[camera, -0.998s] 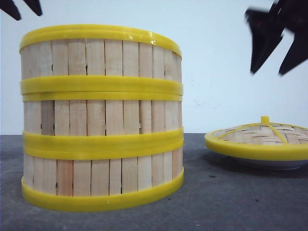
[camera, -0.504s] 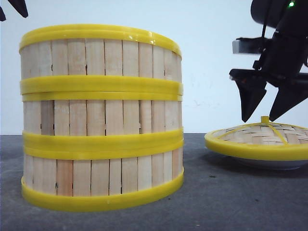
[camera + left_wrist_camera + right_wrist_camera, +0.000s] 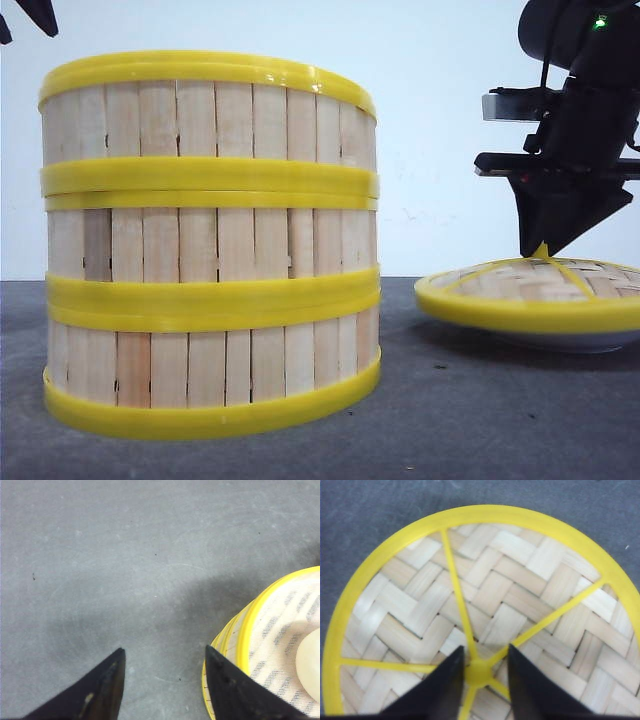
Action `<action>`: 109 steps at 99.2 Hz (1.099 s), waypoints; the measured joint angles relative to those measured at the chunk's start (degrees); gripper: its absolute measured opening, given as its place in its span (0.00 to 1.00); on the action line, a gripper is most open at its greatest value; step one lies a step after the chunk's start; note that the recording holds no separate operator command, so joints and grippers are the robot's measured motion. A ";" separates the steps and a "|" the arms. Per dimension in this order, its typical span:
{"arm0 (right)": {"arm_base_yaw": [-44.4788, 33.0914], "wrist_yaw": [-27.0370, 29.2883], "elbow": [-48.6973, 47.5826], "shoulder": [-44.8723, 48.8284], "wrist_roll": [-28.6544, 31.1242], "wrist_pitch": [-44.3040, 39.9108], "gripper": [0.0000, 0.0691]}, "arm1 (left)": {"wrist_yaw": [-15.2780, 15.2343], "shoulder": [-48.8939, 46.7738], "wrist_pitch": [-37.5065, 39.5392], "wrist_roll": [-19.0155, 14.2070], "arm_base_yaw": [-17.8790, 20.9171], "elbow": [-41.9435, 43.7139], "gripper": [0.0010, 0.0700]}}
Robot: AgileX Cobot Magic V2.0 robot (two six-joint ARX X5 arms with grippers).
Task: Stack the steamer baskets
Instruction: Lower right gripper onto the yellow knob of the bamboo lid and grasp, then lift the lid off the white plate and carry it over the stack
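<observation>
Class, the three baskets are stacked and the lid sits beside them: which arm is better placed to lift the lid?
The right. Its claw is around the lid's yellow knob. The left claw hangs open over bare table beside the steamer baskets, away from the lid.

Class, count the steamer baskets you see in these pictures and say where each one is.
3, all in one stack on the table: bottom basket, middle basket, top basket. None appears hidden.
</observation>
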 joint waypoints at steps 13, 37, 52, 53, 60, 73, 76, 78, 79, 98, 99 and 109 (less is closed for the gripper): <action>0.04 -0.26 0.15 0.00 0.24 0.17 0.09 | 0.00 0.00 0.00 0.00 0.04 0.00 0.42; 0.04 -0.31 0.57 0.00 0.57 -0.09 0.08 | 0.00 0.00 0.02 0.00 0.04 0.00 0.42; 0.04 -0.55 3.23 -0.15 0.55 -2.95 0.08 | 0.00 0.00 0.02 0.00 0.04 0.00 0.42; 0.04 -0.55 3.43 -0.24 0.52 -3.06 0.08 | 0.00 0.00 0.02 0.00 0.04 0.00 0.42; 0.07 -0.85 5.01 -0.94 0.46 -3.91 0.08 | 0.00 0.00 0.02 0.00 0.04 0.00 0.42; 0.09 -2.97 9.77 -2.47 0.11 -6.43 0.08 | 0.00 0.00 0.02 -0.09 0.04 0.00 0.42; 0.11 -3.45 11.15 -2.56 0.02 -7.13 0.08 | 0.00 0.00 0.00 -0.15 0.04 0.00 0.42; 0.15 -3.61 12.15 -2.58 -0.11 -7.76 0.08 | 0.00 0.00 0.00 -0.17 0.04 0.00 0.42; 0.17 -3.72 12.70 -2.58 -0.22 -8.11 0.08 | 0.00 0.00 0.00 -0.17 0.04 0.00 0.42; 1.66 -4.46 23.69 -2.58 -2.36 -15.85 0.08 | 0.00 0.00 -0.07 -0.17 0.04 0.00 0.42; 1.75 -4.68 24.37 -2.58 -2.45 -16.20 0.08 | 0.00 0.00 -0.04 -0.17 0.04 0.00 0.42; 2.91 -8.37 30.97 -2.58 -2.93 -19.19 0.08 | 0.00 0.00 -0.07 -0.17 0.04 0.00 0.42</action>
